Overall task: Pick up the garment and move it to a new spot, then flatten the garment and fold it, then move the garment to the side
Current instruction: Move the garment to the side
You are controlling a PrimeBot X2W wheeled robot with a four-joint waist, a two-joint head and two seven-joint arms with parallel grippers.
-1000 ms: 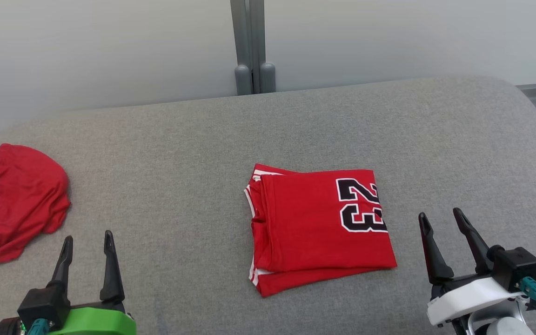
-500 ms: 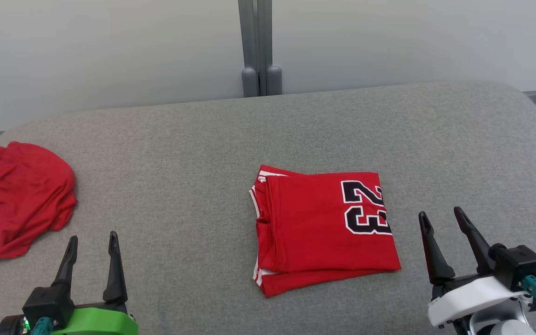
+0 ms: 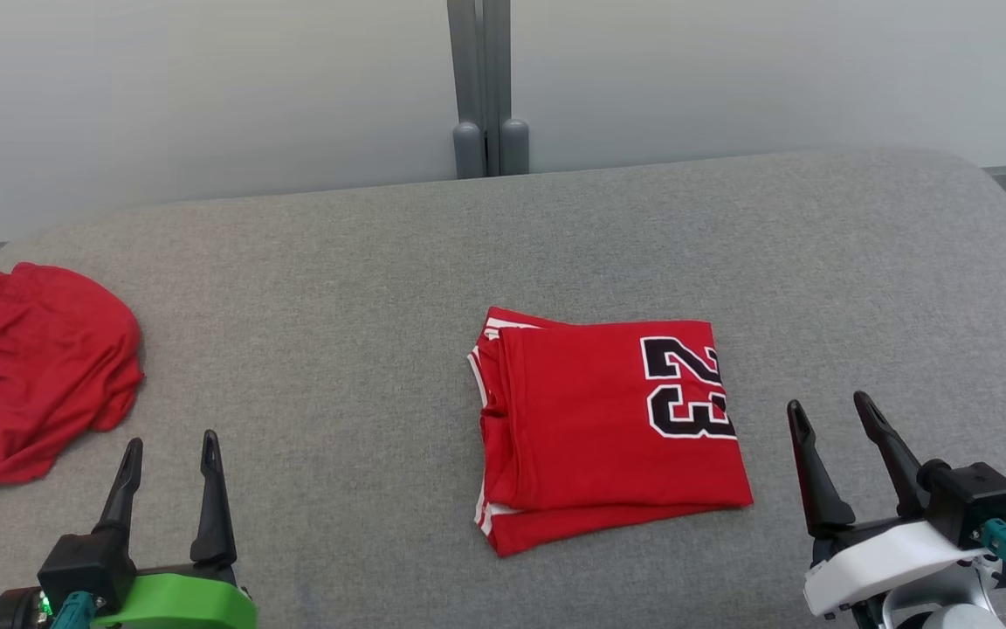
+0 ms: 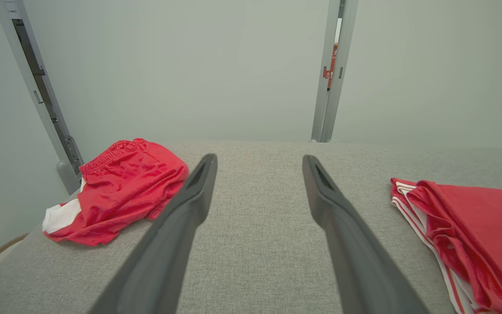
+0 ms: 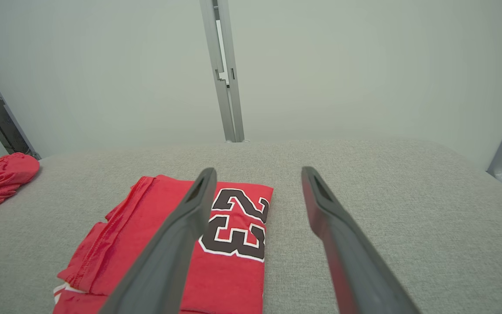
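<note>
A folded red garment [image 3: 608, 428] with a black "23" lies flat at the middle of the grey padded surface; it also appears in the right wrist view [image 5: 155, 244] and at the right edge of the left wrist view [image 4: 473, 231]. My left gripper [image 3: 169, 450] hovers open near the front left, empty. Just right of the garment's right edge stands my right gripper [image 3: 828, 409], open and empty, apart from the cloth. Both wrist views show spread fingers [image 4: 190, 205] [image 5: 325, 205] with nothing between them.
A crumpled red garment with white trim [image 3: 31, 367] lies at the far left edge of the grey surface [image 3: 337, 288], also seen in the left wrist view [image 4: 116, 187]. A pale wall with a grey post [image 3: 484, 87] stands behind.
The picture has shifted slightly right and down, so the camera moved. The folded garment and both open grippers keep their places relative to each other.
</note>
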